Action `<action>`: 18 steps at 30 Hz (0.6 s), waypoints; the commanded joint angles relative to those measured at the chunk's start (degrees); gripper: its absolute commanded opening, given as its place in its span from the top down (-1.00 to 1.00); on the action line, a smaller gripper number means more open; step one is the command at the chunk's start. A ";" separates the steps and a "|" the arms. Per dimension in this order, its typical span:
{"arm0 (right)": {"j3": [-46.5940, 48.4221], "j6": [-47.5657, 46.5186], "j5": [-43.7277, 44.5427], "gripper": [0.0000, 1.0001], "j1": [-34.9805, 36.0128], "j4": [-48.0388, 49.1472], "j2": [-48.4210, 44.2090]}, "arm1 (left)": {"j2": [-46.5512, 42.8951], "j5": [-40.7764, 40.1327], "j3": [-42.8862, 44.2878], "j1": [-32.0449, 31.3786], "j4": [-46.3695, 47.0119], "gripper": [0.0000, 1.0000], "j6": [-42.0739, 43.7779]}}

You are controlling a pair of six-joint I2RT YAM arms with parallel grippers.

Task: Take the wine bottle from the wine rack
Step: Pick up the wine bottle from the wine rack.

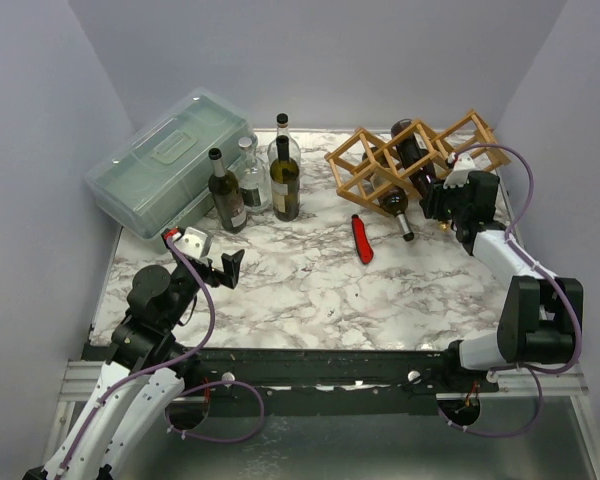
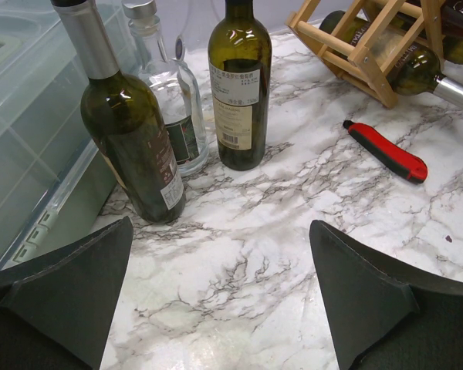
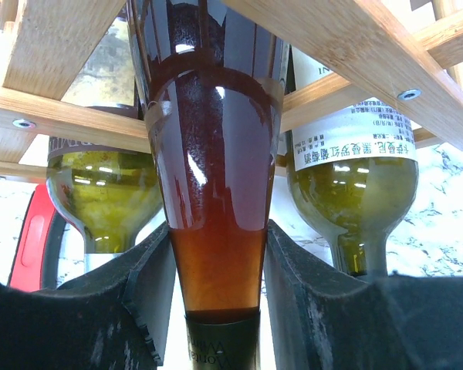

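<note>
From above, the wine rack [image 1: 410, 160] stands far right on the table [image 1: 310, 290], with the right gripper [image 1: 442, 200] at its near side — the left gripper [image 1: 220, 270] is near left. Left wrist: its jaws stand wide apart, empty. Right wrist: the jaws are opening around the neck of the brown wine bottle [image 3: 212, 193] — it lies in the rack.

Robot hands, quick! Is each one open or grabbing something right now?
Left gripper: open, holding nothing.
Right gripper: opening around the neck of the brown wine bottle, which lies in the wine rack.
</note>
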 commanded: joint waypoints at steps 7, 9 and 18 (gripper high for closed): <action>0.55 -0.25 0.07 -0.04 0.00 -1.36 1.80 | -0.55 0.83 -0.54 0.38 1.00 -0.97 0.35; 0.55 -0.30 0.08 -0.05 0.00 -1.36 1.76 | -0.51 0.87 -0.55 0.40 0.96 -0.97 0.35; 0.92 -1.04 -0.19 -0.11 -0.01 -1.49 2.93 | -0.55 0.90 -0.58 0.40 0.94 -0.97 0.35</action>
